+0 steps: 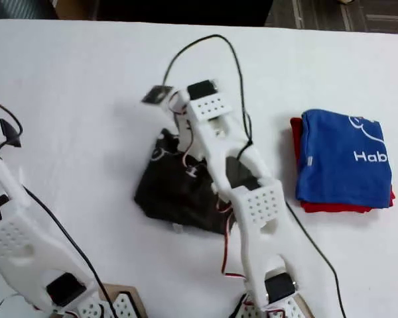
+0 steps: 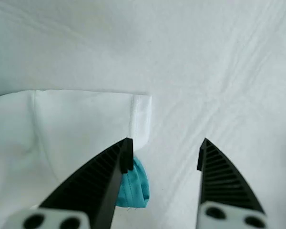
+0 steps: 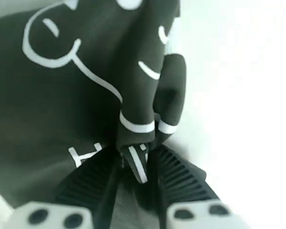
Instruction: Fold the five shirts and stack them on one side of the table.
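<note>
The black cotton shirt with white line print [image 1: 176,192] is found folded into a compact packet near the middle of the white cloth-covered table [image 1: 86,79]. A striped hem or cuff of it is seen pinched between the fingers of the right gripper [image 3: 136,157], which is clenched on the fabric at the packet's far edge, away from the arm bases. From that pinch the bulk of the shirt is spread back toward the bases and under the right arm, so its longer run lies roughly along that arm's own line. Any lift or drag would be judged to pull the packet out along this axis.

To the right in the high view, well apart from the packet, a folded blue shirt with white lettering [image 1: 345,159] is stacked squarely on a folded red shirt [image 1: 338,207]. That side is taken to be the stacking side, and it is the right arm that is nearer to it.

The left gripper [image 2: 165,143] is held released, jaws spread, above a white hemmed fabric [image 2: 76,129], possibly another shirt, with a small teal patch of cloth [image 2: 133,188] showing at its corner. The left arm is placed at the table's left edge, far from the black shirt.
</note>
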